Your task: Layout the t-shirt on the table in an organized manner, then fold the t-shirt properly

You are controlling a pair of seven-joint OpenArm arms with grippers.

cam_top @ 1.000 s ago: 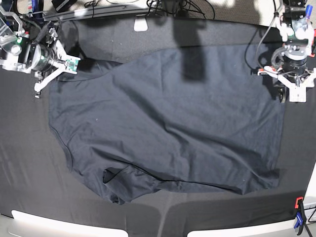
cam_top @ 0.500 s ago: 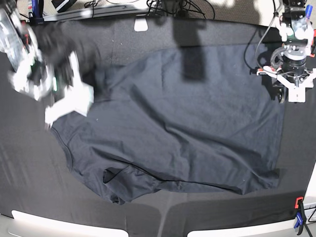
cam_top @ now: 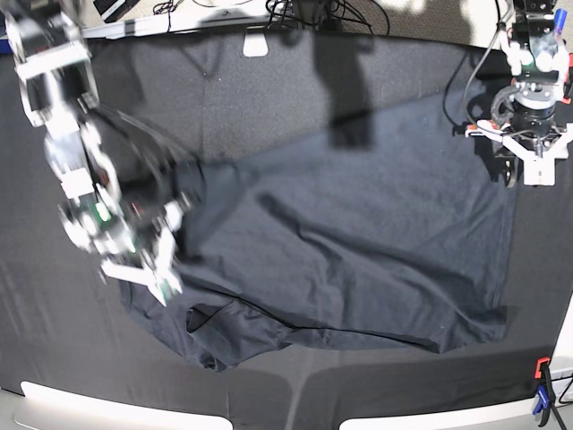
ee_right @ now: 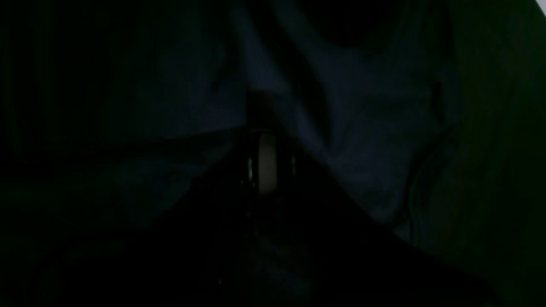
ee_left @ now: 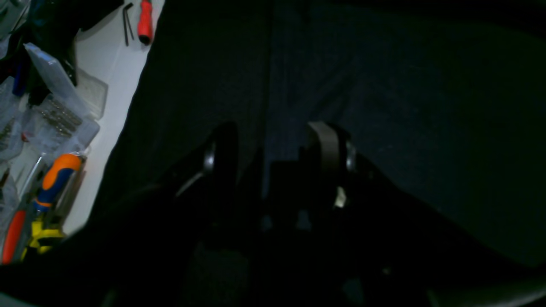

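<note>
T-shirts: we count one t-shirt (cam_top: pixel 358 242), dark charcoal, spread over the middle of the table (cam_top: pixel 54 358) with wrinkles and a folded-under lump at its near-left corner.
Grippers: we count two. The right gripper (cam_top: pixel 143 264) moves above the shirt's left edge, blurred; its fingers are pressed together, and we cannot tell for sure whether cloth is pinched between them.
Left gripper: the left gripper (cam_top: pixel 535 159) hangs at the shirt's far right corner, its fingers (ee_left: pixel 326 145) spread apart with shirt fabric showing between them.
Clamps: we see one orange and blue clamp (cam_top: pixel 542 394), right of the shirt at the table's near rim.
Surface: black textured cloth under the shirt, pale rim along the near side.
Room: cables (cam_top: pixel 313 11) lie beyond the shirt's far side; screwdrivers (ee_left: pixel 51 187) and clear plastic boxes (ee_left: pixel 55 106) rest off the table's right edge.
</note>
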